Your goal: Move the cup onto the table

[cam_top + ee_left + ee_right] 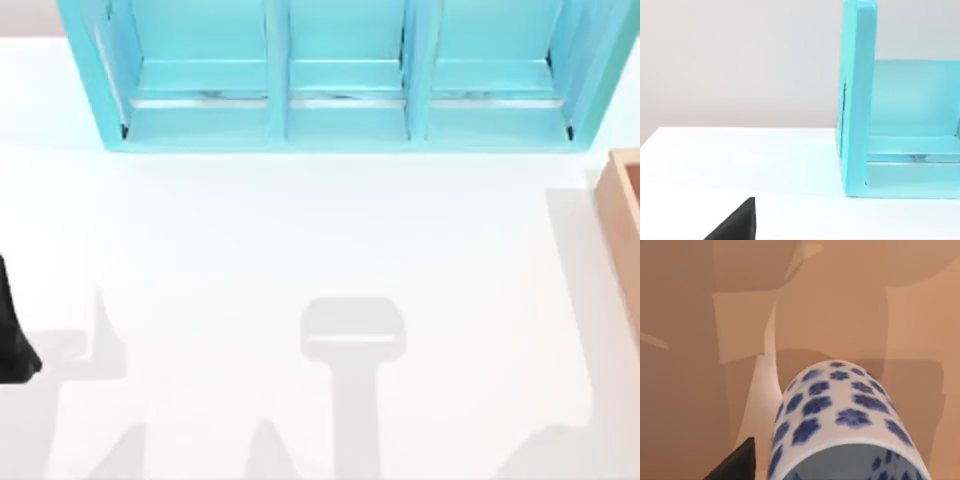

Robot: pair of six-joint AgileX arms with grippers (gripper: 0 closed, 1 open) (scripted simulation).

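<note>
Close up in the right wrist view, the right claw's dark fingertip (737,462) sits beside the cup (840,410), which lies inside the tan wooden box (700,340); whether that claw is clenched I cannot tell. Farther out, the left arm (12,335) sits at the white surface's (300,250) left edge, the light-blue shelf cabinet (340,75) beyond.

Top cam overhead; wrist cams low.

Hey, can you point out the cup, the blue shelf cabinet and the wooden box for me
cup (840,405): right wrist view, on its blue-flowered side wall.
light-blue shelf cabinet (345,125): top view, on its front bottom ledge.
tan wooden box (622,205): top view, on its rim at the table's right edge.
</note>
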